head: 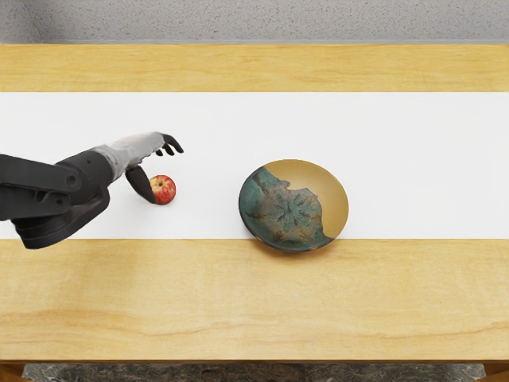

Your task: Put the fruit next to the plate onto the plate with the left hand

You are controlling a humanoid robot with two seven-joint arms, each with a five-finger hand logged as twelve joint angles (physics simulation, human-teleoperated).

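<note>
Tabletop of pale wood (254, 306) seen from above at a slant, with a wide white strip (374, 135) running across its middle. On the strip, left of centre, sits a small red apple (164, 189) with a yellowish patch. To its right and well apart from it lies a round plate (332, 195) – part ochre, part mottled green – whose lower edge reaches just over the strip onto the wood. Nothing rests on the plate. A dark arm enters from the left edge and ends in the left hand (145, 161), poised over the apple. Its fingers (170, 146) are spread and reach out above the fruit, while the thumb (141, 183) points down just beside the apple's left side – the hand is not closed around it.
</note>
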